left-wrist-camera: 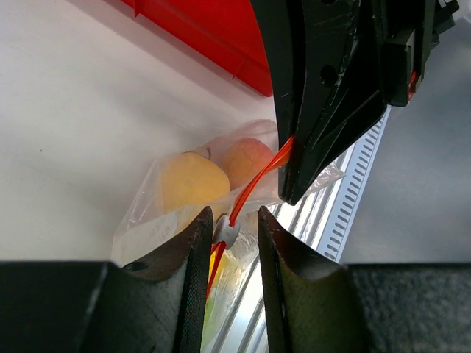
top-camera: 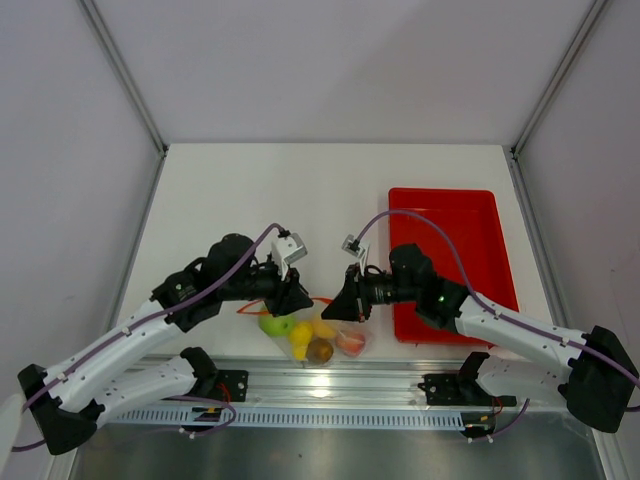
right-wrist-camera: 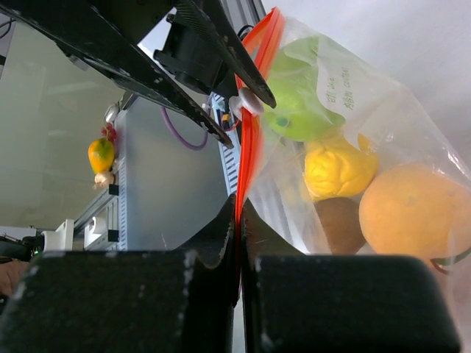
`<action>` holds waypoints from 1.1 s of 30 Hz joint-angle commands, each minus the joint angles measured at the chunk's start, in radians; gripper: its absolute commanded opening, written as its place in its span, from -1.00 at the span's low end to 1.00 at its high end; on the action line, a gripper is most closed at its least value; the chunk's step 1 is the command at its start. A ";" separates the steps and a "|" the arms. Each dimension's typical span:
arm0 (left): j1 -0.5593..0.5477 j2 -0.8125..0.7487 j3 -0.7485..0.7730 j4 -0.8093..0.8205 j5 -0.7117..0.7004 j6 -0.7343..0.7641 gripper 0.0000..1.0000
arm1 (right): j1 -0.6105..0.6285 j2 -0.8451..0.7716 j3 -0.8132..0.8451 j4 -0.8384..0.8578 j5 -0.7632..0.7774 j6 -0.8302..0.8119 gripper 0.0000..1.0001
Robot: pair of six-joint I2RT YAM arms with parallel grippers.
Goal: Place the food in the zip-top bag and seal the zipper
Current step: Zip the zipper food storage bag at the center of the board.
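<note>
Food (top-camera: 301, 338) all in zip-top bag (right-wrist-camera: 346, 88) as far as I can see: green, yellow, orange, brown pcs show thru the plastic. Bag hangs at 6 o'clock of worktop (top-camera: 250, 190), right by the near edge, held up by its zipper (right-wrist-camera: 254, 147). Red tray (top-camera: 480, 205) at 2 o'clock from it, apart.

Right tool (right-wrist-camera: 240, 213): clamped tight on the zipper strip, 3 o'clock end. Left tool (left-wrist-camera: 231, 215): jaws part-way in, straddling the white slider (left-wrist-camera: 225, 232). Slider looks against one finger w/ a gap to the other; can't tell if it's pinched yet.

Risks:
- Off-centre grip on slider → pops out on the pull, zip left part open.
- Hard drag → strip slides out of right tool, loaded bag drops, maybe onto rail (top-camera: 330, 385) past the edge.
- Plastic could bunch under slider & jam.

Can't make out: how much of the zip is shut; fruit count (pcs overlap). From above, tools cover the mouth.
</note>
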 commanded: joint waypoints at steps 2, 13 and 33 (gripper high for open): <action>0.003 0.002 -0.013 0.026 0.025 0.024 -0.33 | 0.007 -0.011 0.049 0.065 -0.022 0.008 -1.00; 0.003 0.022 -0.006 -0.008 -0.007 0.007 -0.94 | 0.005 -0.011 0.044 0.062 -0.019 0.005 -1.00; 0.004 -0.059 0.054 -0.151 0.002 -0.046 -0.99 | -0.087 -0.165 -0.017 -0.064 0.181 0.011 -1.00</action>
